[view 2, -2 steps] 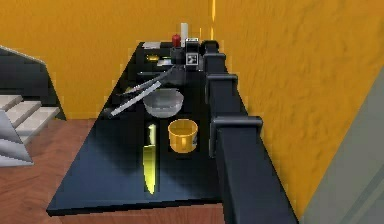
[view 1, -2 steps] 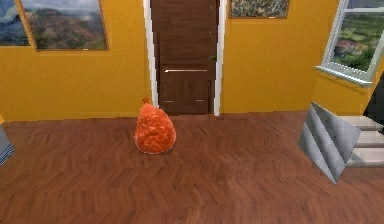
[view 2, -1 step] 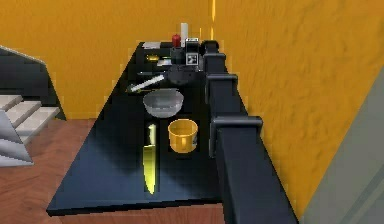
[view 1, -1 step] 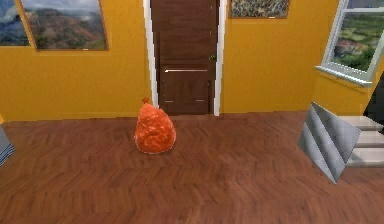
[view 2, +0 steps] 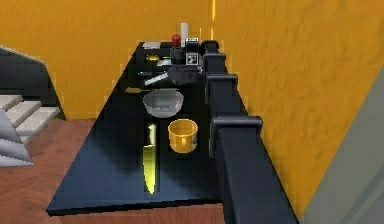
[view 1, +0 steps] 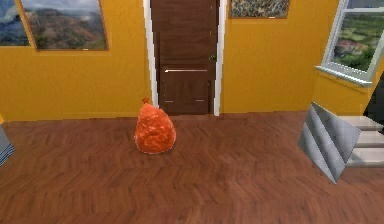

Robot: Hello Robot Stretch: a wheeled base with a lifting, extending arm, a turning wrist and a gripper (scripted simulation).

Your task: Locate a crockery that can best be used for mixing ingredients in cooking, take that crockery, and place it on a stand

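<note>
**Bowl sits just on the near side of the gripper**

Forward view: an orange lumpy object (view 1: 154, 128) sits on the wood floor before a dark door (view 1: 184, 55).

Arm side view: the grey bowl (view 2: 163, 101) stands mid-length on the black table (view 2: 100, 170). It is round, with no long axis. Towards the table's near end is a yellow cup (view 2: 182, 136); towards its far end is the gripper (view 2: 160, 77). I cannot tell how the jaws stand or whether they hold anything.

On the table (view 2: 105, 150), a bowl (view 2: 163, 100) sits behind cup (view 2: 182, 136) and knife (view 2: 150, 160).

Glossy dark table (view 2: 110, 165); perhaps metal bowl (view 2: 163, 100)
</note>
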